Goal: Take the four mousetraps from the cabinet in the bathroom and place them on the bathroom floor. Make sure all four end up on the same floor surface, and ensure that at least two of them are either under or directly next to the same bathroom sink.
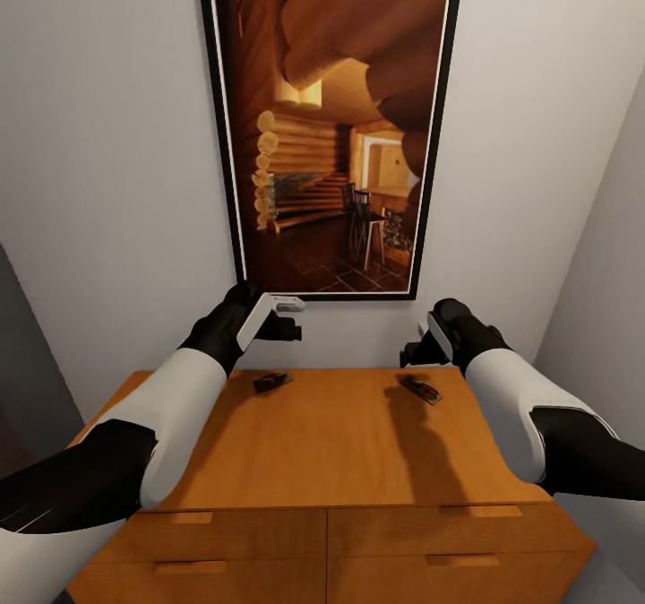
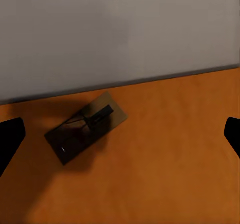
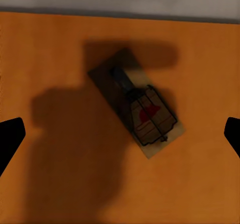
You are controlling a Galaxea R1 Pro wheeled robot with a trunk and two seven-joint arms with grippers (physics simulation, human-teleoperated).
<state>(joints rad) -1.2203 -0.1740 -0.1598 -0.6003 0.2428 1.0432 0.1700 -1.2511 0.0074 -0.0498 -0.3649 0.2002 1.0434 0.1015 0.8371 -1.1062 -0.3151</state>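
Two mousetraps lie on the flat top of the orange-brown cabinet [image 1: 340,443], close to its back edge. One mousetrap [image 1: 271,381] [image 2: 86,127] is just below my left gripper [image 1: 291,315] [image 2: 120,139], which hovers open above it. The other mousetrap [image 1: 419,389] [image 3: 135,102], with a red spot under its wire, lies beneath my right gripper [image 1: 414,351] [image 3: 120,134], also open and empty. In each wrist view the dark fingertips [image 2: 10,139] [image 3: 10,136] stand wide apart on either side of the trap, not touching it.
A large framed picture [image 1: 327,129] of a log cabin hangs on the white wall behind the cabinet. Drawers with slim bar handles [image 1: 184,517] face me below the top. A side wall [image 1: 609,254] closes in at the right.
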